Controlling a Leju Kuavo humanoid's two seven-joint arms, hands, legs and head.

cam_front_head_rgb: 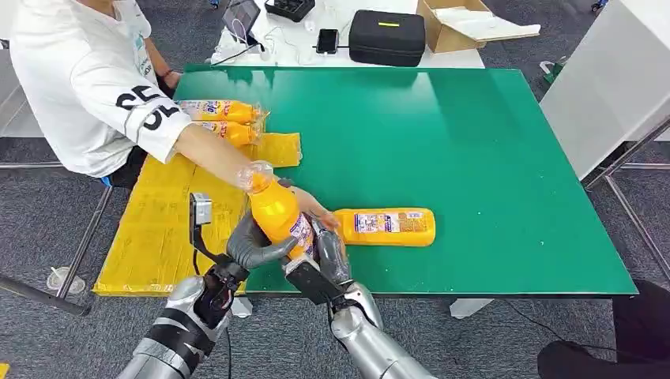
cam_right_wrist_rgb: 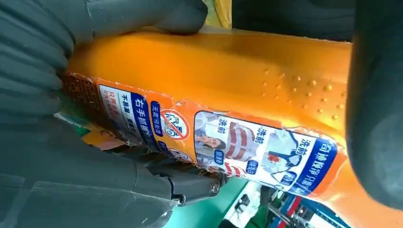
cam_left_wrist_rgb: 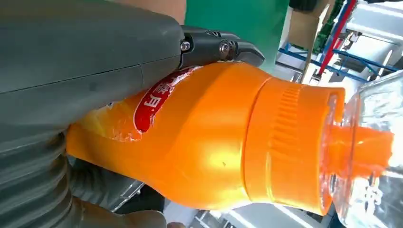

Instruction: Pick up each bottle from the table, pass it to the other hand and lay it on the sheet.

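You had both the left hand (cam_front_head_rgb: 254,246) and right hand (cam_front_head_rgb: 330,254) gripping the glossy orange clear-capped bottle (cam_front_head_rgb: 275,210), above the counter (cam_front_head_rgb: 474,174) edge.

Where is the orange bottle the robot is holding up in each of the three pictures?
Head view: the held bottle stands tilted at lower centre, between the left hand and right hand.
Left wrist view: its shoulder and clear cap are seen close up.
Right wrist view: its labelled side runs across the picture.
Shared landmark: the green table.
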